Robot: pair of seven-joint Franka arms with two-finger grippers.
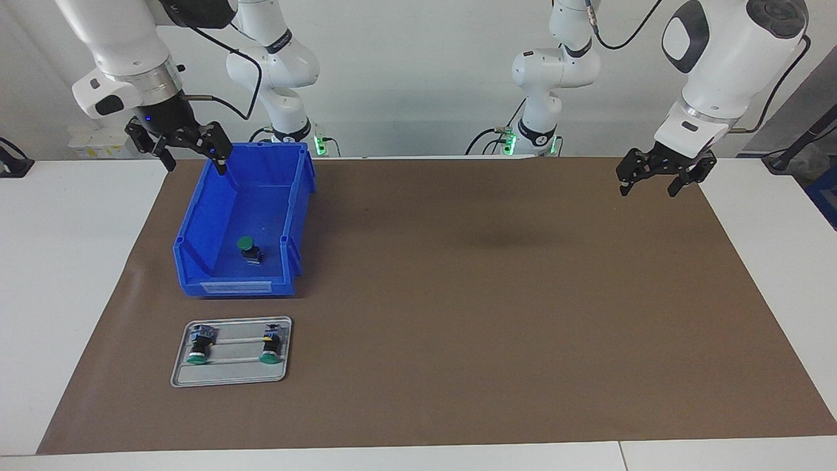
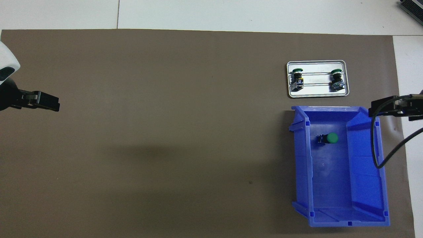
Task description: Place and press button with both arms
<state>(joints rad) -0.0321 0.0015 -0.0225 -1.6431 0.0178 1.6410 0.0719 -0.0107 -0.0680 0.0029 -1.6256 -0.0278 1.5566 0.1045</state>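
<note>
Start at the right arm's end of the table: your right gripper (image 1: 191, 152) hangs in the air over the blue bin's (image 1: 203, 222) end farthest from the robots, its fingers spread apart and holding nothing. Down in that bin lies one loose button (image 1: 249, 249), green cap up and tilted, on the floor of the bin toward its open, label end. Farther from the robots, just beside the bin, sits a small metal tray (image 1: 230, 374) with two buttons already laid on its rails, one (image 1: 199, 346) at each end (image 1: 271, 345), green caps pointing away from the robots. Move across the bare brown mat (image 1: 497, 340) and you reach your left gripper (image 1: 660, 175), waiting in the air over the mat at the left arm's end, fingers likewise apart and empty. By the look of it, the work for the loose button has barely begun: it has yet to be picked from the bin, placed and pressed.
</note>
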